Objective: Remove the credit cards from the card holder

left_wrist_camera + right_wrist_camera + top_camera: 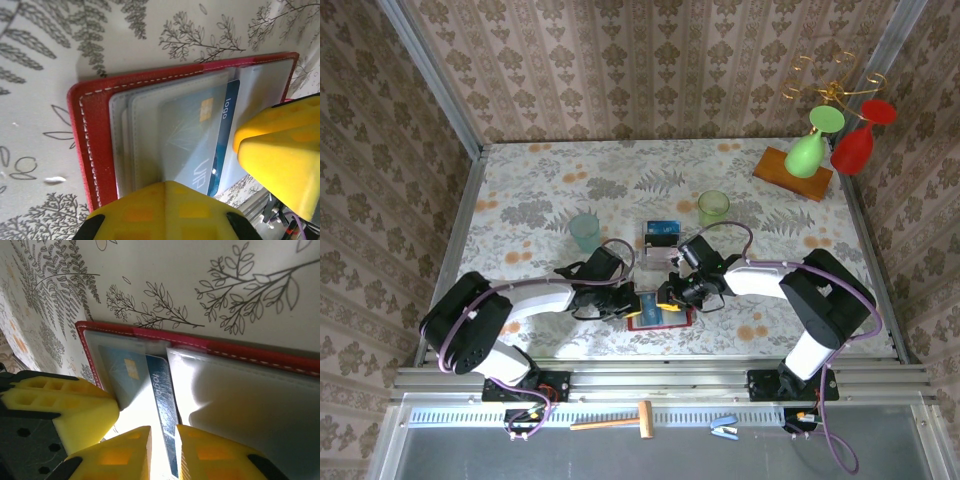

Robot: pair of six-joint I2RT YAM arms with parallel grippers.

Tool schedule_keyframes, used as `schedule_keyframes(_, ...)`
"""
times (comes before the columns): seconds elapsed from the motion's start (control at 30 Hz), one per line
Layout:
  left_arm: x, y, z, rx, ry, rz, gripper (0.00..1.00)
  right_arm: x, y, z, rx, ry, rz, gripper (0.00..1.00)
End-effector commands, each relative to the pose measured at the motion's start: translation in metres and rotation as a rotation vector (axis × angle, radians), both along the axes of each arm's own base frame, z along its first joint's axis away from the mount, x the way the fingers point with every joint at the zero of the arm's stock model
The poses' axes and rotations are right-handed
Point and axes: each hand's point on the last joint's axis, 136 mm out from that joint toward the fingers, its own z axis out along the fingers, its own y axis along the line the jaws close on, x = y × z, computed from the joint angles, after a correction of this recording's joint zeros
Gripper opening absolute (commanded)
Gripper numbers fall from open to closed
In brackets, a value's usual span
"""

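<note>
Because the dark blue credit card is only part-way out of its clear sleeve, with just a narrow strip of one long edge bare, I'd say getting a hold on it is the weak spot. The right gripper has its fingers part open, on either side of that bare strip. A slightly crooked pull could let the card slide free of the fingers or bow in the sleeve.

The card holder lies open and flat near the front edge of the table, between the two grippers. The left gripper is nearly closed and seems to pinch the near edge of the holder. If that grip gives, the holder would likely drag along with the card, perhaps toward the table's edge. The two sets of fingers also sit very close and could knock together.

The holder's long axis runs left to right across the table. The card's long axis lies across it, in line with the fold, so it is coming out sideways. A clear plastic box stands farther back.
</note>
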Motion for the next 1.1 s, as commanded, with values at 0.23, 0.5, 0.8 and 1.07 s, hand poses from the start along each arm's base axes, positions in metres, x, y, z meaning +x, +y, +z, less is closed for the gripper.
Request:
schedule_keyframes(0.23,-0.011,0.013,-0.017,0.064,0.037,-0.012,0.03,-0.009,-0.002,-0.015,0.011,0.054,0.011,0.22)
schedule_keyframes(0.5,-0.011,0.012,-0.016,0.067,0.041,-0.014,0.03,-0.011,0.000,-0.018,0.024,0.067,0.013,0.22)
schedule_keyframes(0.8,-0.012,0.013,-0.017,0.071,0.042,-0.016,0.03,-0.010,0.007,-0.011,0.081,0.066,0.022,0.22)
schedule_keyframes(1.07,-0.012,0.013,-0.017,0.069,0.043,-0.015,0.03,-0.009,0.013,-0.003,0.132,0.062,0.020,0.20)
